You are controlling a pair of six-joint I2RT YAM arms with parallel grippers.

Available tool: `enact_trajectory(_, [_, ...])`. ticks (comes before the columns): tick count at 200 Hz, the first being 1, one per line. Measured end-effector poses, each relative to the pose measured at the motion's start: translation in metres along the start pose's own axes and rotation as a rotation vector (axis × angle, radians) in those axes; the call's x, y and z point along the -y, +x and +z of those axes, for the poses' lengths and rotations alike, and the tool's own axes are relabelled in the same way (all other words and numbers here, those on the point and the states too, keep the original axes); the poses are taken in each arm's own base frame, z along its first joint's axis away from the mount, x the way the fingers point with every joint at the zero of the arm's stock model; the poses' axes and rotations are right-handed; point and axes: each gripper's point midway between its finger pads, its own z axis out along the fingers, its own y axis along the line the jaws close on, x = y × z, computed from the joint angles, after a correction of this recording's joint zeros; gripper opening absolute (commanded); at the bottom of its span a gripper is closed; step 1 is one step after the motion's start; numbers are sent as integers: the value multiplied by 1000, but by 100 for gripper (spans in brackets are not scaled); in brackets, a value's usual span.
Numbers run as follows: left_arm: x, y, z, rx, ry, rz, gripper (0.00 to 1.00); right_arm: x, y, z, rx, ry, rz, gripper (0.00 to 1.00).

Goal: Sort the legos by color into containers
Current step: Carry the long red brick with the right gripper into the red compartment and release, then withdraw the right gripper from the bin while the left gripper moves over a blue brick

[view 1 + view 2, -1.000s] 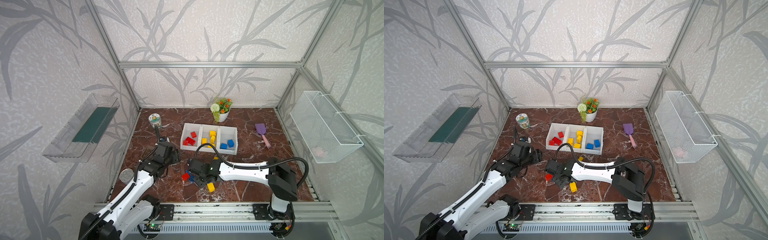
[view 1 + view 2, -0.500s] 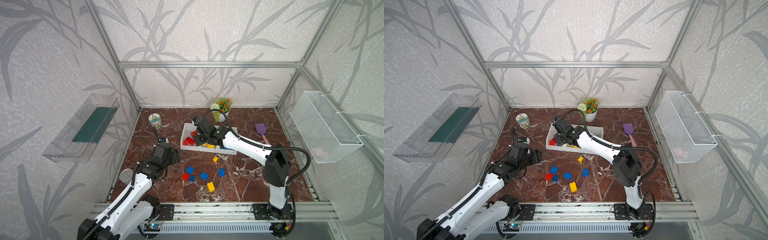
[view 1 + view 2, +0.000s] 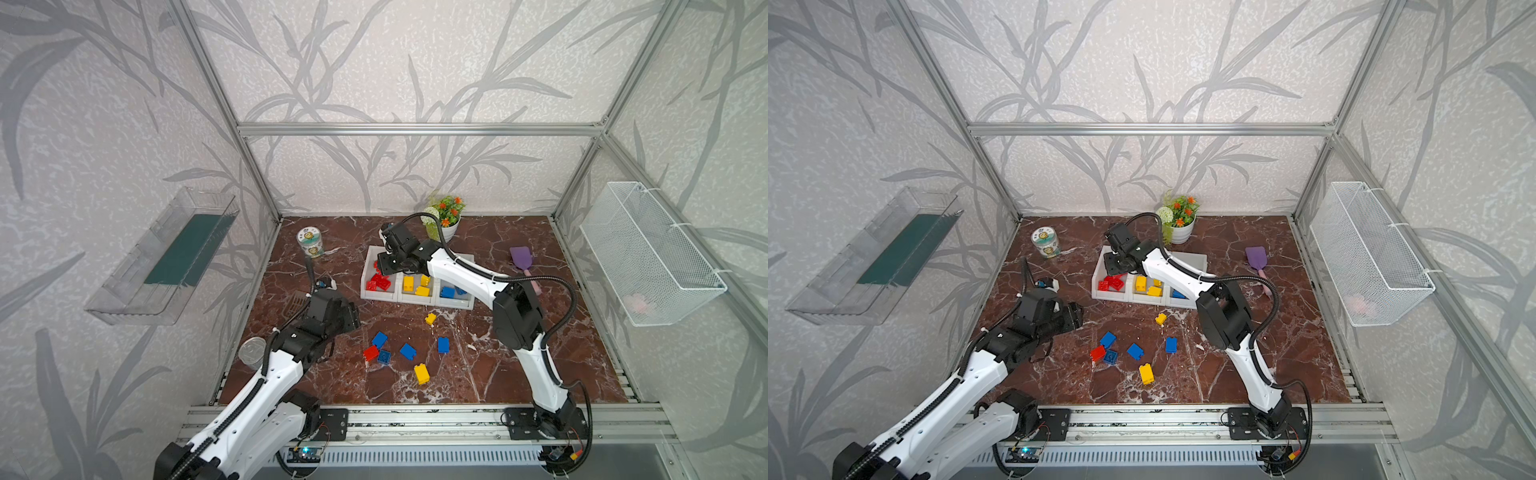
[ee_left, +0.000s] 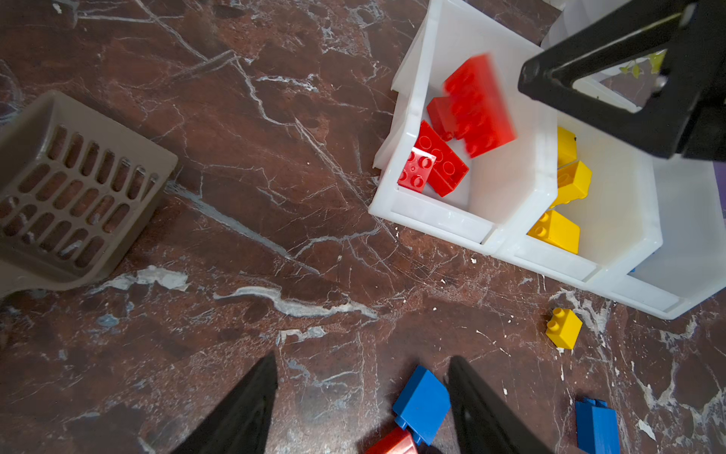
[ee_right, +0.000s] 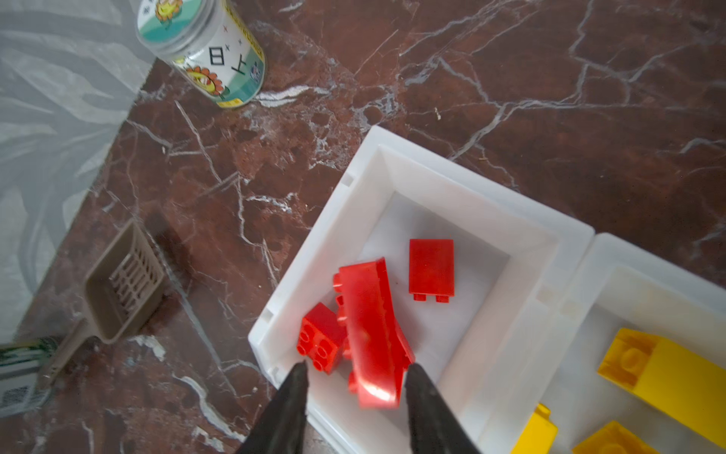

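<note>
The containers (image 3: pixel 415 297) are three joined white bins: red legos (image 3: pixel 379 282) in the left one, yellow (image 3: pixel 409 284) in the middle, blue (image 3: pixel 448 292) in the right. My right gripper (image 5: pixel 357 366) hangs open over the left bin (image 5: pixel 353 184). A blurred red brick (image 5: pixel 373 334) is loose just below its jaws, above the other red ones. My left gripper (image 4: pixel 361 357) is open above the floor, with a blue brick (image 4: pixel 422 403) near one finger. Loose legos lie on the floor in both top views: several blue (image 3: pixel 408 351), a red (image 3: pixel 370 353), two yellow (image 3: pixel 422 373).
A brown slotted scoop (image 4: pixel 70 196) lies left of the bins. A printed jar (image 3: pixel 310 242), a flower pot (image 3: pixel 446 216) and a purple scoop (image 3: pixel 521 257) stand around them. A wire basket (image 3: pixel 648 253) and a clear tray (image 3: pixel 166 257) hang on the side walls.
My right arm swung from the loose pile at the front up to the left bin with a red brick, then opened its jaws. The brick is dropping. The left arm barely moved.
</note>
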Motion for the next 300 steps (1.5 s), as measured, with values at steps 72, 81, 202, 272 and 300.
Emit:
enact_trajectory(72, [-1, 4, 2, -6, 0, 0, 71, -8, 9, -10, -30, -53, 27, 59])
enact_trajectory(81, [-2, 6, 3, -10, -1, 0, 71, -8, 13, -17, -36, -61, 27, 60])
enact_trajectory(202, [2, 24, 18, -83, 32, 0, 71, 28, 99, -135, -38, -65, 62, 62])
enact_trajectory(272, [11, 57, 39, -240, 45, 92, 70, 77, 165, -156, -40, 51, 212, 64])
enact_trajectory(300, [24, 66, 43, -280, 65, 157, 70, 80, 161, -159, -17, 67, 226, 63])
